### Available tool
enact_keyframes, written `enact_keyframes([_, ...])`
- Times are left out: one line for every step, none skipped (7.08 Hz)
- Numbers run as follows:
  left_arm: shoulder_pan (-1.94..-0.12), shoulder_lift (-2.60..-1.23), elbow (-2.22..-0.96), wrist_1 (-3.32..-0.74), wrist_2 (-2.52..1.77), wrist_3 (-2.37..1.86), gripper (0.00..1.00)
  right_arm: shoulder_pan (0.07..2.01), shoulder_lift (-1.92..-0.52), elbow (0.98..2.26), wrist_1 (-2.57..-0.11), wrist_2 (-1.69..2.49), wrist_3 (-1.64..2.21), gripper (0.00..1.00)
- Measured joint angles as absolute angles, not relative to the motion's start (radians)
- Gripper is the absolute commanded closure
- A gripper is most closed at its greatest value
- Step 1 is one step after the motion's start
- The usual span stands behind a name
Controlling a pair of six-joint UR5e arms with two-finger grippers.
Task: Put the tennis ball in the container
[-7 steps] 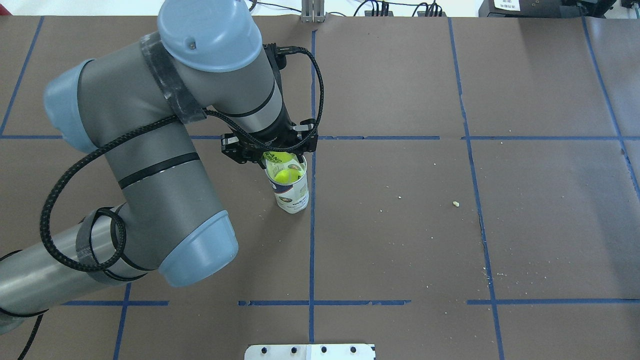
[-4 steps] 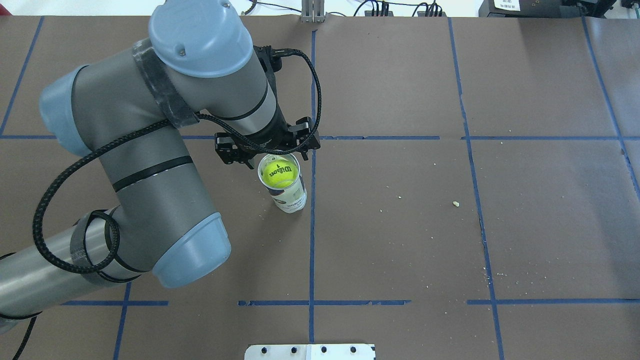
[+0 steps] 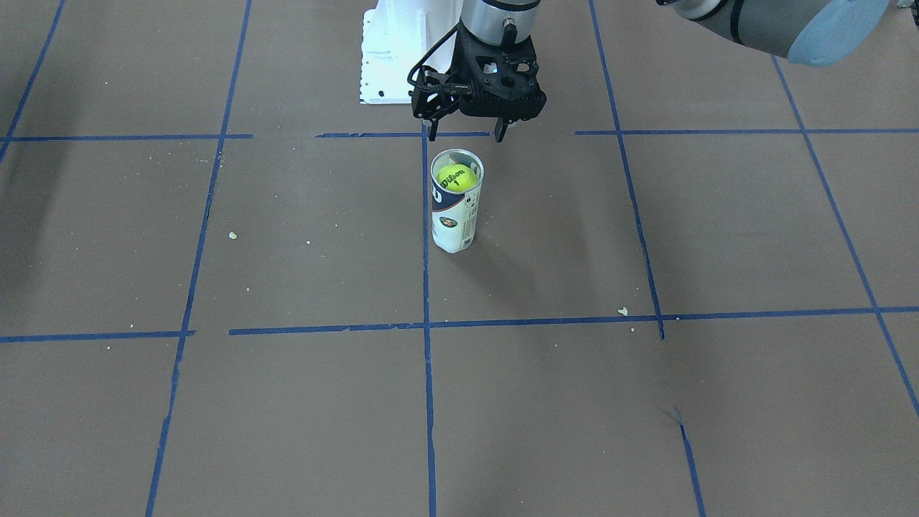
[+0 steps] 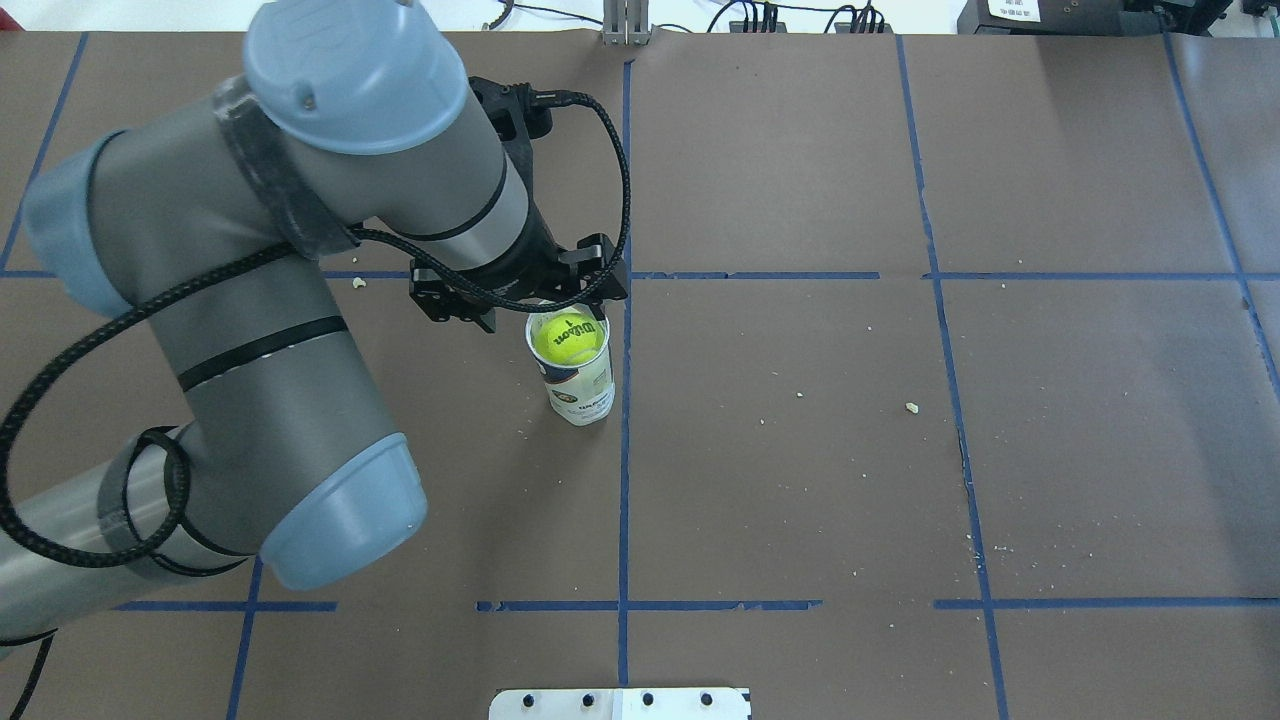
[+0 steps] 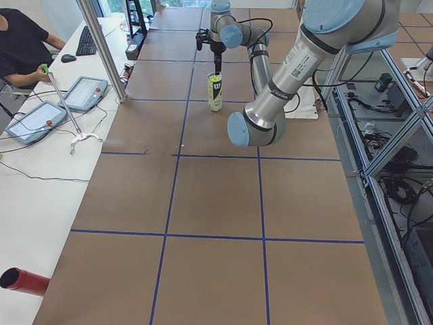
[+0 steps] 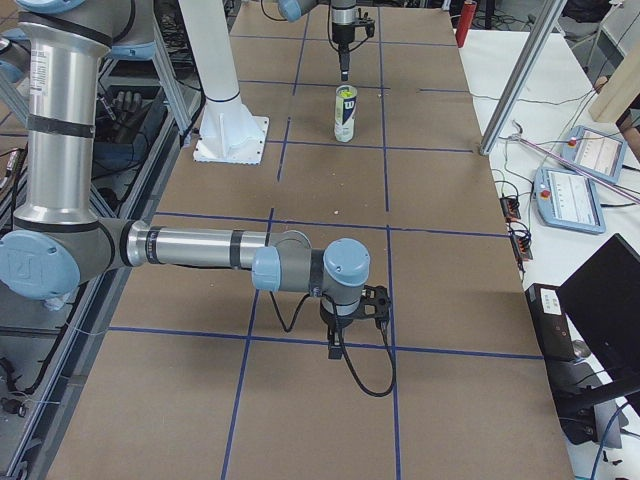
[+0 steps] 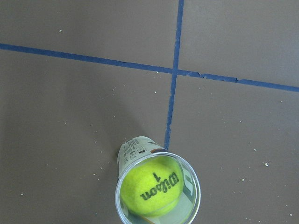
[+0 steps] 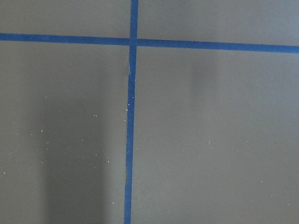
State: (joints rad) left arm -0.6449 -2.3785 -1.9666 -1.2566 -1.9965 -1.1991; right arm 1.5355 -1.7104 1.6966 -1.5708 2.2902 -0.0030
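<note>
Brown papered table [image 4: 800, 480] with a blue tape grid. My left arm [image 4: 260, 300] reaches over its middle, and my left gripper [image 3: 465, 133] hangs just above and behind the container [image 3: 454, 215], jaws spread wide, nothing in them, not touching the rim. My right gripper [image 6: 340, 340] is parked low and well apart at the other end; cannot tell if its jaws are wide or closed. The container stands upright just beside a tape line. The tennis ball [image 3: 456, 177] sits inside it, near the top, below the rim. Step, as I judge it: drop done, retreat phase. The next move calls for a straight lift clear of the rim without clipping the can, which looks light and tippy. Ball reads "Wilson" and "1" in black. The can label is navy and white, its print too small to read.
</note>
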Motion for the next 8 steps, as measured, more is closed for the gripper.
enact_keyframes([-0.678,-2.346,-1.998,-1.258,-1.999,-1.107,0.00,1.536,-1.710,1.697,-1.571,2.290,-0.003,0.00])
enact_keyframes([-0.730,-2.316,-2.013,-1.259,-2.004,-1.001,0.00,1.536,-1.710,1.697,-1.571,2.290,-0.003,0.00])
enact_keyframes([-0.797,-2.280,-2.017,-1.261,-2.016,-0.876,0.00,1.536,-1.710,1.697,-1.571,2.290,-0.003,0.00])
enact_keyframes([-0.887,-2.226,-2.016,-1.267,-2.055,-0.734,0.00,1.536,-1.710,1.697,-1.571,2.290,-0.003,0.00])
enact_keyframes([-0.997,-2.156,-2.012,-1.271,-2.126,-0.602,0.00,1.536,-1.710,1.697,-1.571,2.290,-0.003,0.00])
enact_keyframes([-1.124,-2.061,-2.003,-1.273,-2.209,-0.469,0.00,1.536,-1.710,1.697,-1.571,2.290,-0.003,0.00])
enact_keyframes([-1.245,-1.959,-1.985,-1.273,-2.261,-0.315,0.00,1.536,-1.710,1.697,-1.571,2.290,-0.003,0.00])
enact_keyframes([-1.343,-1.869,-1.954,-1.274,-2.287,-0.149,0.00,1.536,-1.710,1.697,-1.571,2.290,-0.003,0.00])
